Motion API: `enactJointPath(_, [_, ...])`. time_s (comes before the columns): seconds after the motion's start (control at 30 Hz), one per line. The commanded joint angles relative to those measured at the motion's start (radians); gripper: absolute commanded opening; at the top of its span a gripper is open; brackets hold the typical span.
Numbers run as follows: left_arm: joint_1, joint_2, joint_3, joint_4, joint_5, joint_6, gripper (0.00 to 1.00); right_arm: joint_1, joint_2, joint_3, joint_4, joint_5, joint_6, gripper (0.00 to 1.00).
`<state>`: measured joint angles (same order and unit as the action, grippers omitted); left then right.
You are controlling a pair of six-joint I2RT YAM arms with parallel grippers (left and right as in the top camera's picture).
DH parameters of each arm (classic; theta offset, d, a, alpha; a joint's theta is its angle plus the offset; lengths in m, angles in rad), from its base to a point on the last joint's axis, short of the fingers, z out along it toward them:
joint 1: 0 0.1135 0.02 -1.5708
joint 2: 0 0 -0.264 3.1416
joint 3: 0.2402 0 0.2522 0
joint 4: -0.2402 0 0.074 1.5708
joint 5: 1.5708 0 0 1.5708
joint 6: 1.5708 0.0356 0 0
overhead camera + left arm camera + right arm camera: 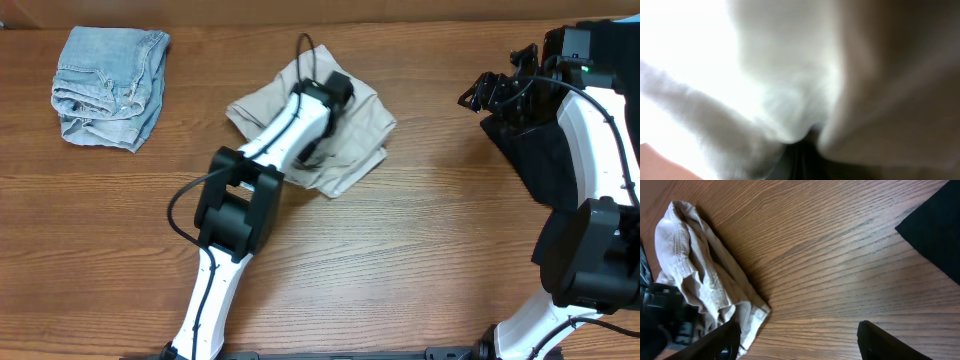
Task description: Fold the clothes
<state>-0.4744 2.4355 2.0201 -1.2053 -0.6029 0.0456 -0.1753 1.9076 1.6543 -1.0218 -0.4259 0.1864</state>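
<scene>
Shorts [355, 125], soft, light and limp, lie crumpled at the middle of the desk [420, 260], left jaws pinched shut on a bunch of their cloth; a waistband corner would likely give better control. Right jaws hang wide and empty by the black garments [545, 160]. Denim [110, 85] sits folded far left.

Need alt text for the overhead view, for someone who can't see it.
The left gripper is shut on crumpled beige shorts at centre. Folded light-blue denim lies at far left; the right gripper hangs open beside black garments at right.
</scene>
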Motion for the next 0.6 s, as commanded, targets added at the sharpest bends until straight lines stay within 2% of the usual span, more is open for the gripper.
enactJointPath(0.0, [-0.02,0.001,0.188,-0.079,0.133,0.073,0.06,0.003,0.002,0.0,0.004,0.006,-0.005,0.78])
enactJointPath(0.03, [-0.024,0.001,0.233,-0.105,0.194,0.087,0.09,0.003,0.002,0.0,0.002,0.006,-0.005,0.78])
enactJointPath(0.07, [-0.029,0.001,0.291,-0.137,0.28,0.109,0.16,0.003,0.002,0.0,-0.003,0.007,-0.005,0.78])
enactJointPath(0.13, [-0.033,0.001,0.358,-0.175,0.409,0.152,0.4,0.003,0.002,0.0,-0.01,0.007,-0.009,0.78])
enactJointPath(0.17, [-0.034,0.001,0.38,-0.186,0.468,0.171,0.56,0.003,0.002,0.0,-0.011,0.007,-0.013,0.78])
enactJointPath(0.2, [-0.035,0.001,0.394,-0.195,0.532,0.192,0.68,0.003,0.002,0.0,-0.013,0.01,-0.016,0.78])
enactJointPath(0.27, [-0.037,0.001,0.396,-0.216,0.614,0.235,0.77,0.003,0.002,0.0,-0.013,0.017,-0.016,0.79])
enactJointPath(0.4, [-0.038,0.001,0.349,-0.261,0.633,0.248,0.83,0.003,0.002,0.0,-0.014,0.018,-0.016,0.79])
enactJointPath(0.43, [-0.038,0.001,0.324,-0.253,0.633,0.249,0.84,0.003,0.002,0.0,-0.014,0.018,-0.016,0.79])
enactJointPath(0.57, [-0.047,0.001,0.222,-0.189,0.665,0.3,1.0,0.003,0.002,0.0,-0.013,0.018,-0.016,0.79])
